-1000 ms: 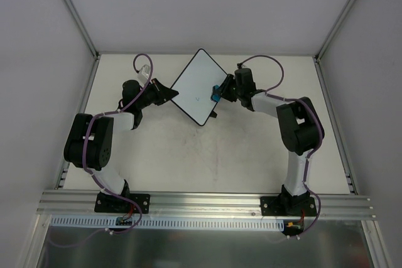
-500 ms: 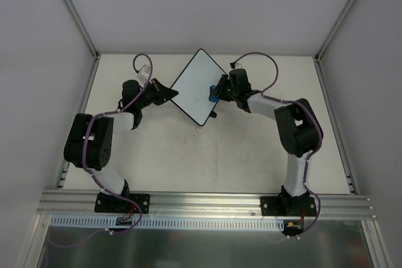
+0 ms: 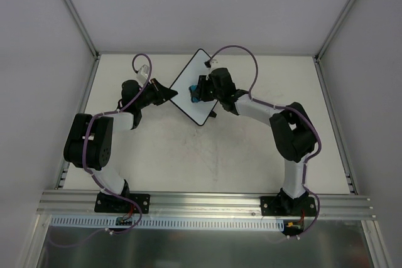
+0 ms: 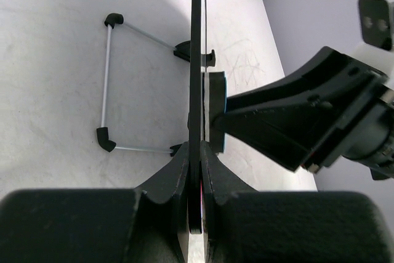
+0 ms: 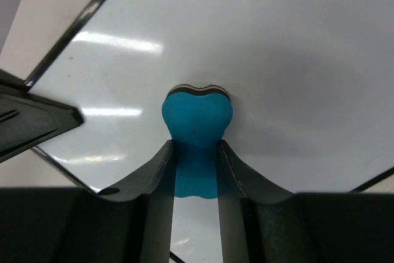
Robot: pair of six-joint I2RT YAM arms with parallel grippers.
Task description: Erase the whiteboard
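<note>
The whiteboard [image 3: 202, 75] stands tilted at the back middle of the table, a white board with a thin black rim. My left gripper [image 3: 168, 95] is shut on its left edge; in the left wrist view the board [image 4: 197, 90] is seen edge-on between the jaws. My right gripper [image 3: 200, 90] is shut on the blue bone-shaped eraser [image 3: 196, 94] and presses it against the board's face. In the right wrist view the eraser [image 5: 197, 121] lies flat on the white surface [image 5: 295, 60] between the fingers. No marks show near it.
The board's wire stand [image 4: 106, 78] with black corner pieces lies on the table behind the board in the left wrist view. White walls and metal rails enclose the table [image 3: 251, 155]. The right arm [image 3: 292, 130] reaches across from the right.
My right gripper has slid the eraser leftward across the board, from near its right edge to its middle-left. The left gripper and the board have stayed put.
</note>
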